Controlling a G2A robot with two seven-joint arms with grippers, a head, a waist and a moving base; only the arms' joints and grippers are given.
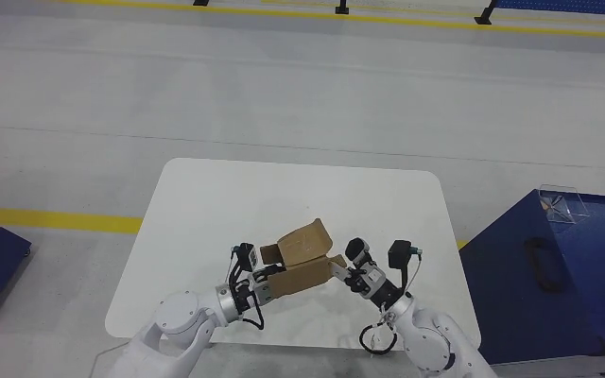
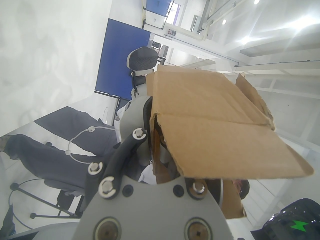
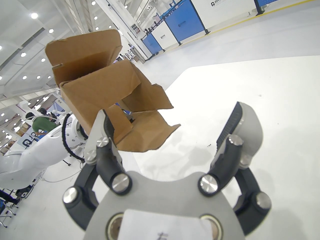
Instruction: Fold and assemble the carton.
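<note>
- Where the left arm comes in over the near edge of the table, your left gripper is clamped on the left end of the carton. One of its fingers is hidden behind the cardboard in the left wrist view, so I judge the grip from the carton hanging clear of the table with nothing else closed on it.
- In the middle, the carton sits between the two grippers, raised above the near part of the table. The body is already opened into a rough sleeve with creased walls. The large top flap stands up toward the far side, and the flaps at the right end splay outward, none tucked in.
- On the right, your right gripper is spread wide and grasps nothing. One finger lies right against a loose right-end flap; the other stands apart over bare table.
- My reading: opening the sleeve is done. Folding in the end flaps, closing the top flap and setting the finished box down are all left, so you are around the early-middle of the job.
</note>
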